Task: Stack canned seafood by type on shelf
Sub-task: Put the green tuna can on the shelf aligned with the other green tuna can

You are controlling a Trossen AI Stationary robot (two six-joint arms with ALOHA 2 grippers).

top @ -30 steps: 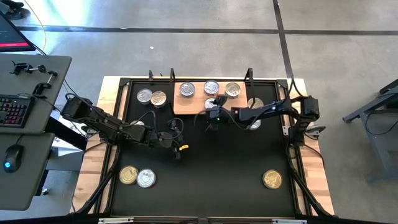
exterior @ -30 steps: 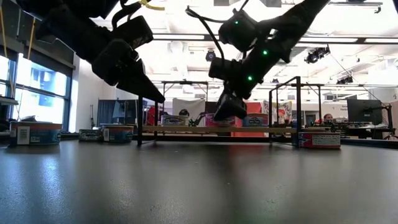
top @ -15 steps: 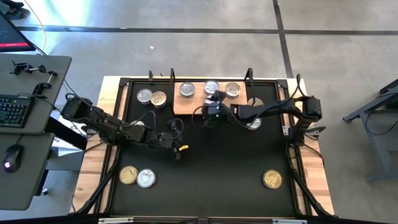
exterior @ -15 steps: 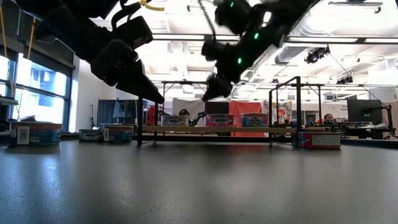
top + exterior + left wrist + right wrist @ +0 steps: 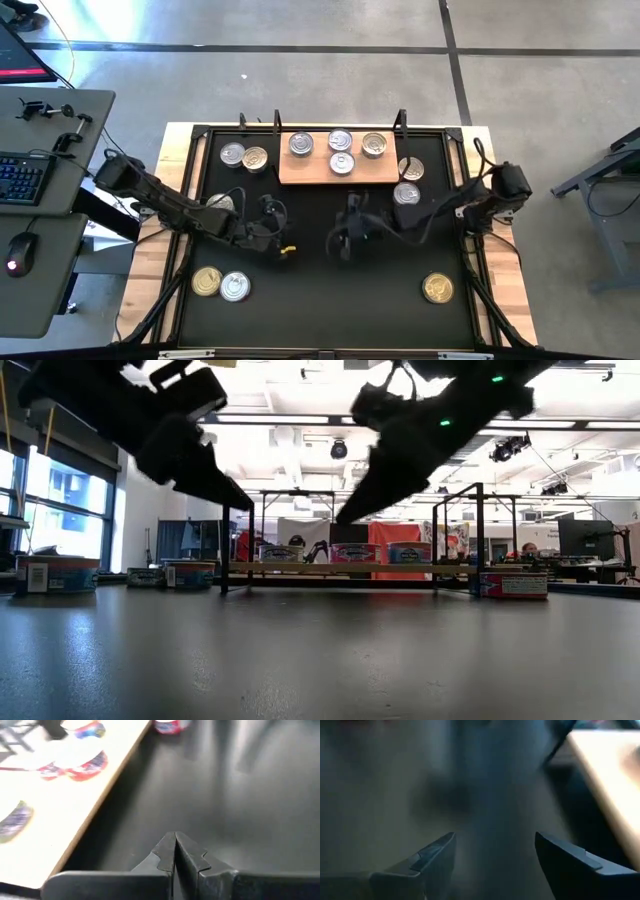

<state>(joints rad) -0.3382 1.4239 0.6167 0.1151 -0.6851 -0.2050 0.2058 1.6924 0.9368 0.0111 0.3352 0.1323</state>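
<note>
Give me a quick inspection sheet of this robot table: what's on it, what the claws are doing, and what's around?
Surface: black mat on a wooden table.
Job's things: four tins on the shelf; others loose on the mat, including a gold tin near the right corner.
Clutter: nothing seen.
Grippers: left gripper shut, empty, over the mat; right gripper open, empty, mid-mat.
Cables: black leads along both arms.
Surroundings: desk with keyboard to the left; concrete floor.

A black mat (image 5: 330, 290) covers the table. The shelf (image 5: 310, 172) lies at its far edge, carrying four tins (image 5: 341, 141). More tins lie on the mat: far-left corner, near-left corner, near-right corner, right of the shelf
</note>
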